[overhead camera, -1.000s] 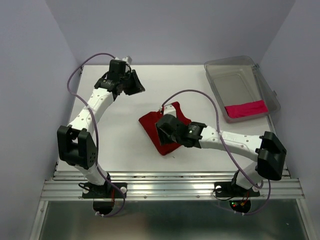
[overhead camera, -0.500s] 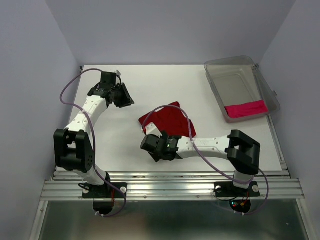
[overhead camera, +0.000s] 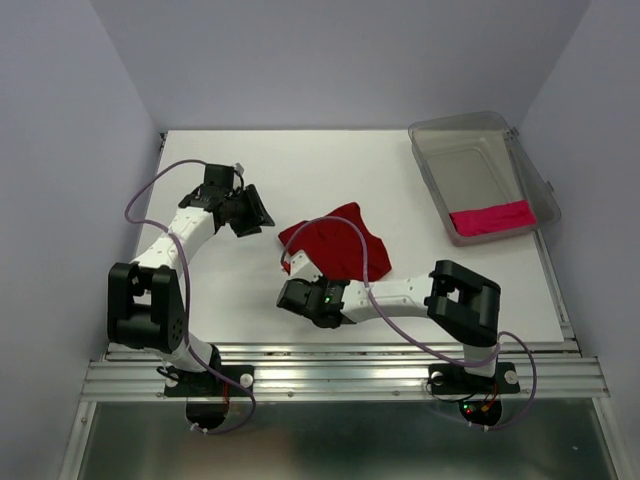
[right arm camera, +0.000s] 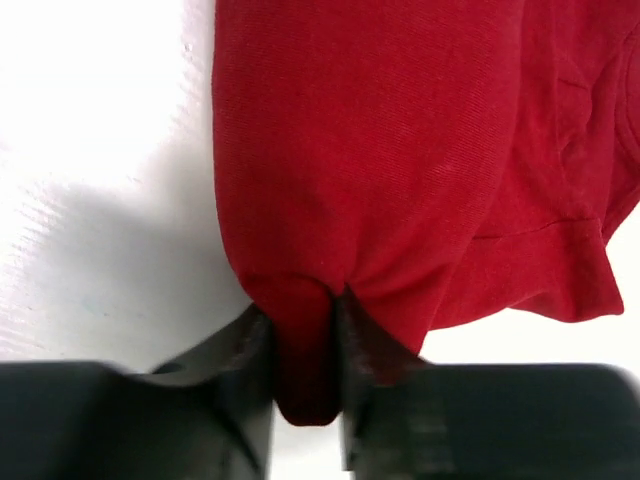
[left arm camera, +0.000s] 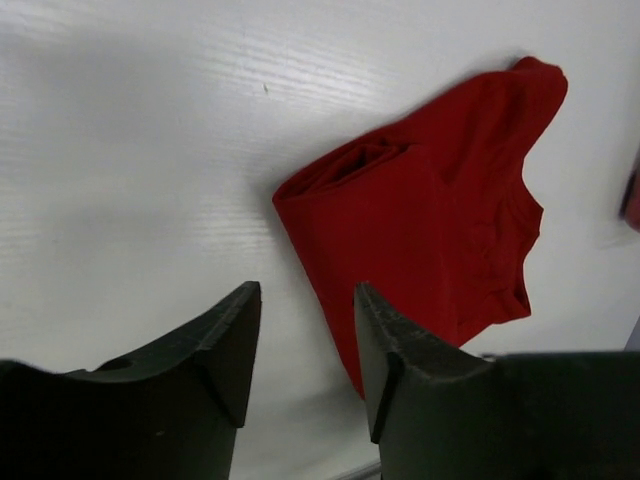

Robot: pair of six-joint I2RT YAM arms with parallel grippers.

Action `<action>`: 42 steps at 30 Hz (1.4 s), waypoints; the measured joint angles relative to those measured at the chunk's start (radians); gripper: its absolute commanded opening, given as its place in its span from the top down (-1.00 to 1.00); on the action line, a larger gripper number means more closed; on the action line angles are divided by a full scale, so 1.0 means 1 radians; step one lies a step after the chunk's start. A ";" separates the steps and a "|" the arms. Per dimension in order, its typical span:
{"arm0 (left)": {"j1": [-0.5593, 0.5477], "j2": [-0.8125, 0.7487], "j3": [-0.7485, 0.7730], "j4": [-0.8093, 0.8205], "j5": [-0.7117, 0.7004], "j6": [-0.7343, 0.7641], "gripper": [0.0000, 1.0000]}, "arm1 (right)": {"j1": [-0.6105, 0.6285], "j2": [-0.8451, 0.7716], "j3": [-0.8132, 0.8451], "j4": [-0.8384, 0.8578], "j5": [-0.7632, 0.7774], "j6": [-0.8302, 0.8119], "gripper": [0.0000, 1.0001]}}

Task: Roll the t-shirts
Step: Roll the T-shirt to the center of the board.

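Right wrist view: the right gripper [right arm camera: 305, 335] has its 2 fingers [right arm camera: 238, 370] pinched tight on a bunched edge of the dark crimson red cloth t-shirt [right arm camera: 380, 150], at its near-left corner. That shirt lies loosely folded and rumpled mid white table [overhead camera: 400, 170], no roll in it yet. The left gripper [left arm camera: 305, 345] hovers just left of it, fingers apart, nothing between them. Progress-wise I'd say 1 of 2 is done: the bright magenta-pink t-shirt [overhead camera: 490, 218] sits as a small roll in the clear plastic bin [overhead camera: 465, 150], far right. The red one needs flattening and rolling.
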 measured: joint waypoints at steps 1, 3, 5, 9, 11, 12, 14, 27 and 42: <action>0.000 -0.013 -0.028 0.014 0.007 -0.002 -0.28 | 0.000 -0.005 -0.007 0.016 0.003 -0.002 0.75; 0.000 -0.027 -0.066 0.032 0.026 -0.011 -0.44 | 0.000 -0.020 -0.027 0.045 0.002 -0.005 0.92; 0.000 -0.040 -0.112 0.059 0.047 -0.018 -0.74 | -0.003 -0.048 -0.060 0.084 -0.019 -0.011 0.99; -0.016 -0.044 -0.178 0.114 0.073 -0.040 -0.88 | -0.026 -0.105 -0.122 0.146 -0.074 -0.013 0.99; -0.030 -0.044 -0.209 0.146 0.083 -0.050 -0.93 | -0.043 -0.139 -0.152 0.178 -0.113 -0.013 0.99; -0.036 -0.044 -0.220 0.156 0.088 -0.056 -0.93 | -0.051 -0.160 -0.170 0.194 -0.134 -0.013 0.99; -0.057 -0.044 -0.245 0.185 0.095 -0.075 -0.93 | -0.059 -0.182 -0.194 0.218 -0.173 -0.013 0.99; -0.165 0.044 -0.282 0.331 0.109 -0.148 -0.88 | -0.101 -0.268 -0.274 0.291 -0.326 -0.009 0.99; -0.195 0.096 -0.275 0.329 0.058 -0.188 1.00 | -0.107 -0.298 -0.280 0.254 -0.315 -0.011 -0.55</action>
